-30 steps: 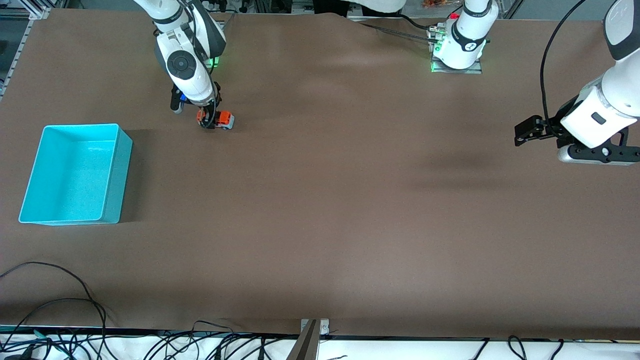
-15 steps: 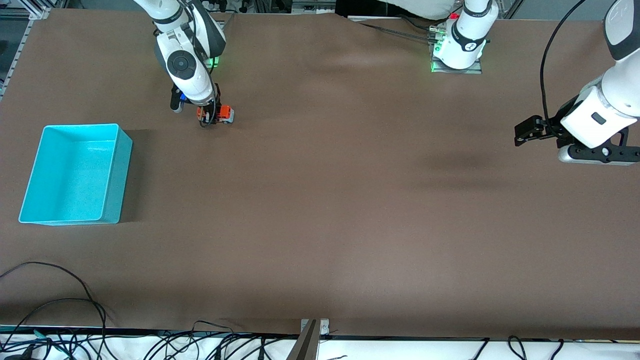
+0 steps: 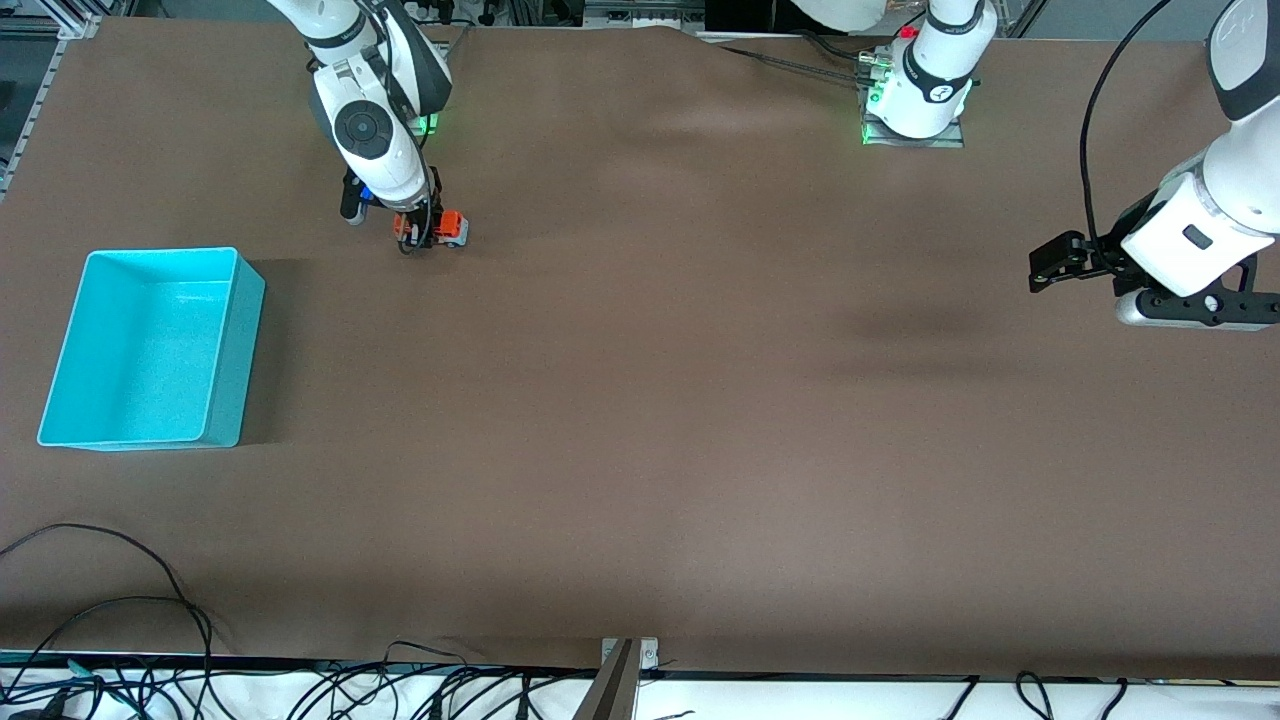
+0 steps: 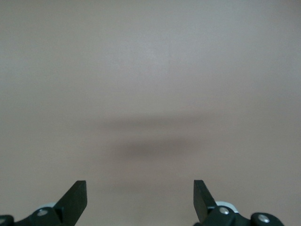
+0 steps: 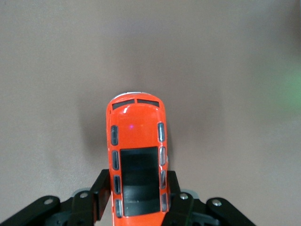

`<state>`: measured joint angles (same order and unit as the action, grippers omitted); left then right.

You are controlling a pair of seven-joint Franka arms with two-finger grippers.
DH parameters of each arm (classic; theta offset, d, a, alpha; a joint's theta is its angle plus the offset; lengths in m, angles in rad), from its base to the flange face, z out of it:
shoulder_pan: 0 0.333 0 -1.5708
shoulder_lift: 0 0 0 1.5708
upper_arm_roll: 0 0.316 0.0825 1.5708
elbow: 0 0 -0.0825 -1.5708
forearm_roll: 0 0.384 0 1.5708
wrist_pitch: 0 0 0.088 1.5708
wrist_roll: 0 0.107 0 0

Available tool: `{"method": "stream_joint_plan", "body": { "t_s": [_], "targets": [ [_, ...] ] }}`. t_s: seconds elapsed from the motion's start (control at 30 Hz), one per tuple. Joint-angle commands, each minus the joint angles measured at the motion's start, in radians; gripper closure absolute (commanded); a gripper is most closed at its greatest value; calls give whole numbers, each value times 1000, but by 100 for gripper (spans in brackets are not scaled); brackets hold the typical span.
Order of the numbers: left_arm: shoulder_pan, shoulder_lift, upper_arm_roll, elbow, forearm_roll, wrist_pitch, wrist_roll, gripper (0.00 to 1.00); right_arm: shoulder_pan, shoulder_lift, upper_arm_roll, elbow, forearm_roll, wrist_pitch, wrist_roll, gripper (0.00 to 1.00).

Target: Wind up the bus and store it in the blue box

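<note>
Right gripper (image 3: 425,232): down at the table near the right arm's base, fingers (image 5: 101,200) clamped on the sides of the bus at one end.
Bus (image 5: 137,155): upright on the table, orange roof and dark roof panel facing up, free end poking out past the fingers toward the left arm's end of the table; in the front view (image 3: 447,229) partly hidden by the gripper.
Left gripper (image 3: 1055,262): waiting in the air over the left arm's end of the table, fingers (image 4: 75,200) spread wide, nothing between them, only bare table and its own shadow underneath.
Box (image 3: 225,345): light cyan, at the right arm's end of the table, nearer the front camera than the bus and well apart from it, nothing seen inside.
Table (image 3: 700,420): brown cover.
Cables (image 3: 150,610): along the edge nearest the front camera.
</note>
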<state>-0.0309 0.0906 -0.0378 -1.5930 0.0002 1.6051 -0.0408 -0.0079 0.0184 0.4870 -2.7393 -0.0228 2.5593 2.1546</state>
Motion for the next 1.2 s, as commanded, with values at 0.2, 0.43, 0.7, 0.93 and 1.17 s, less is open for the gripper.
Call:
{"method": "stream_joint_plan", "body": {
  "t_s": [0.2,0.43,0.7,0.93,1.17],
  "targets": [
    [0,-2,-1,2,-17,-10,-11,0,6,-64,5,1,-39,-106,-68,100],
    [0,-2,-1,2,-17,-8,-11,0,5,-94,-7,42,-37,-169,-153,100],
    [0,-2,-1,2,-17,-10,-11,0,3,-95,-39,150,-34,-289,-264,100],
    [0,-2,-1,2,-17,-10,-11,0,2,-110,-116,277,-29,-444,-462,100],
    [0,-2,-1,2,-17,-10,-11,0,-6,-121,-203,357,-25,-525,-726,100]
  ]
}}
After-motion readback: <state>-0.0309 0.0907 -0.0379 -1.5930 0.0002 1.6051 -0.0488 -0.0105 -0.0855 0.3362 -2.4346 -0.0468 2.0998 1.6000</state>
